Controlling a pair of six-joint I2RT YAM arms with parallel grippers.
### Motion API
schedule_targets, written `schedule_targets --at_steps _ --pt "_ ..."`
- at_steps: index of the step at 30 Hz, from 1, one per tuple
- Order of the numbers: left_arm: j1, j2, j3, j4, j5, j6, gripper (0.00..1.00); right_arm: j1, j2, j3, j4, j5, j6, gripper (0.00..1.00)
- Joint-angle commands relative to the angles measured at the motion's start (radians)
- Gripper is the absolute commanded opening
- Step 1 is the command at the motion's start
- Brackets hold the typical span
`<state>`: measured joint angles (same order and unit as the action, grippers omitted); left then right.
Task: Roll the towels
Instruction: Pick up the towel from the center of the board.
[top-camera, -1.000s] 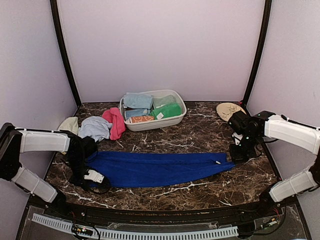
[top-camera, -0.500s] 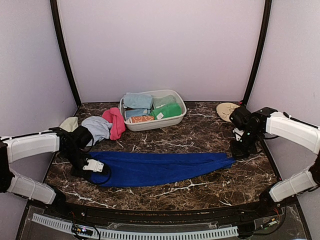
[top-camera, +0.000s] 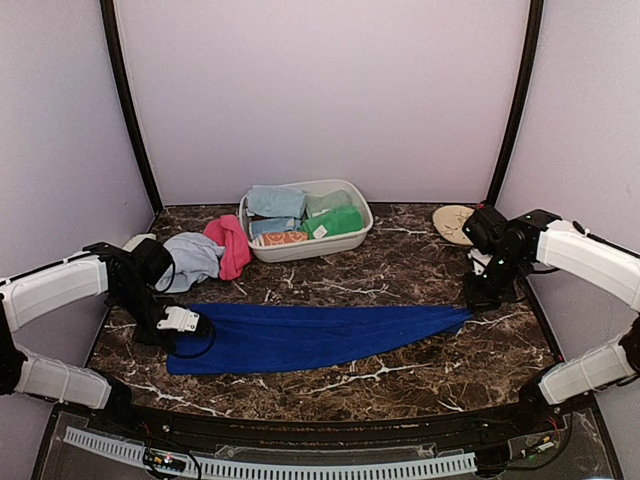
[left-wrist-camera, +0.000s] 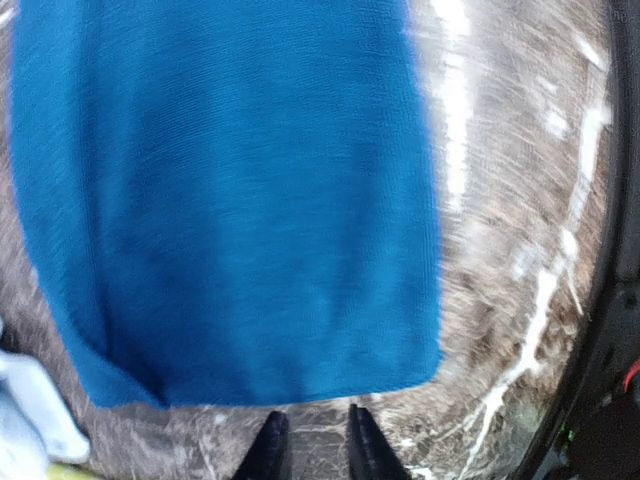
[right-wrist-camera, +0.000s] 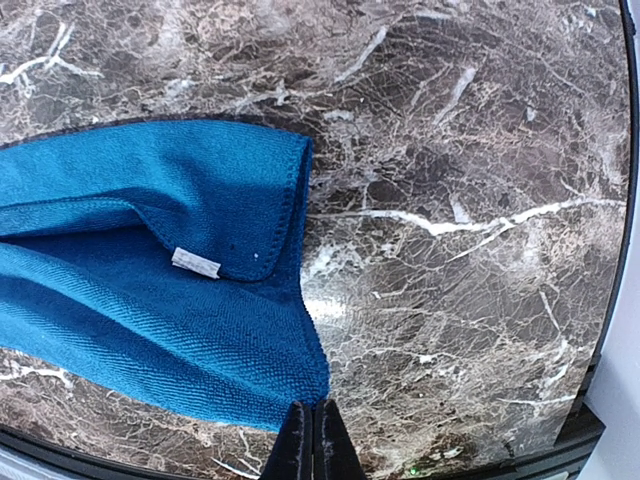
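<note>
Surface: dark brown marble-patterned bench, walled on three sides.
Task item: long royal blue towel, terry cloth, lying mostly flat as a strip along the bench's near edge. It runs from near the left edge to near the right edge.
Reason for layout: in my judgement it is drawn out lengthwise so that it can be rolled from one end. The right end is folded over with a white tag showing, so it is not fully smoothed.
Left gripper: fingers slightly parted with nothing between them, over bare bench just off the towel's left hem. It looks well placed to begin at that end.
Right gripper: fingers pressed together on the towel's right corner, holding it up off the bench.
Waiting items: pink towel and pale blue-grey towel, crumpled and touching, toward the back-left corner. They are probably queued for rolling.
Unclear item: cream cloth at the left edge, partly hidden by the arm.
Container: white oval plastic tub, mid back edge, packed with bundles that appear to be stored there.
Bystander: round tan patterned plate, back-right corner.
Count: one spread towel; two crumpled towels; one cream cloth; about five bundles in the tub, exact number uncertain; one tub; one plate; two grippers.
</note>
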<state>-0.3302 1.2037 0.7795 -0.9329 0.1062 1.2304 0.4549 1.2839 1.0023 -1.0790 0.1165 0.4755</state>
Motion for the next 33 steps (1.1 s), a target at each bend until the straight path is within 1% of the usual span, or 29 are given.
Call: schedule_targets --at_steps 1,3,6,9,12,15,17,18,21,25,30,33 --pt "-0.036 -0.054 -0.133 -0.107 0.038 0.086 0.33 -0.01 -0.017 0.018 0.0 0.002 -0.012 0.0" --pt "-0.068 -0.037 -0.189 -0.044 -0.028 0.087 0.33 -0.01 -0.01 0.016 0.007 -0.008 -0.007 0.0" --pt "-0.07 0.034 -0.181 -0.012 -0.012 0.067 0.33 -0.01 -0.01 0.019 0.014 -0.015 -0.004 0.0" --pt "-0.076 0.104 -0.162 0.021 -0.007 0.036 0.29 -0.01 -0.011 0.019 0.015 -0.015 -0.003 0.0" --pt "-0.082 0.131 -0.171 0.059 -0.013 0.031 0.23 -0.01 -0.011 0.018 0.017 -0.018 -0.001 0.0" --pt "-0.085 0.142 -0.182 0.082 -0.014 0.021 0.09 -0.01 -0.011 0.016 0.019 -0.019 -0.001 0.0" --pt "-0.085 0.145 -0.198 0.107 -0.032 0.013 0.01 -0.01 -0.011 0.017 0.022 -0.02 -0.003 0.0" --pt "-0.085 0.144 -0.203 0.118 -0.039 0.013 0.0 -0.01 -0.01 0.019 0.023 -0.022 -0.003 0.0" --pt "-0.085 0.133 -0.199 0.135 -0.047 -0.011 0.0 -0.01 -0.013 0.027 0.025 -0.022 -0.009 0.0" --pt "-0.072 0.057 -0.092 0.124 -0.066 -0.065 0.0 -0.01 -0.024 0.061 0.014 -0.016 -0.019 0.0" --pt "-0.016 -0.088 0.158 0.142 -0.082 -0.117 0.0 -0.011 -0.067 0.142 -0.013 -0.01 -0.034 0.0" --pt "-0.004 -0.149 0.292 0.142 -0.101 -0.146 0.0 -0.012 -0.101 0.211 -0.039 -0.018 -0.029 0.0"
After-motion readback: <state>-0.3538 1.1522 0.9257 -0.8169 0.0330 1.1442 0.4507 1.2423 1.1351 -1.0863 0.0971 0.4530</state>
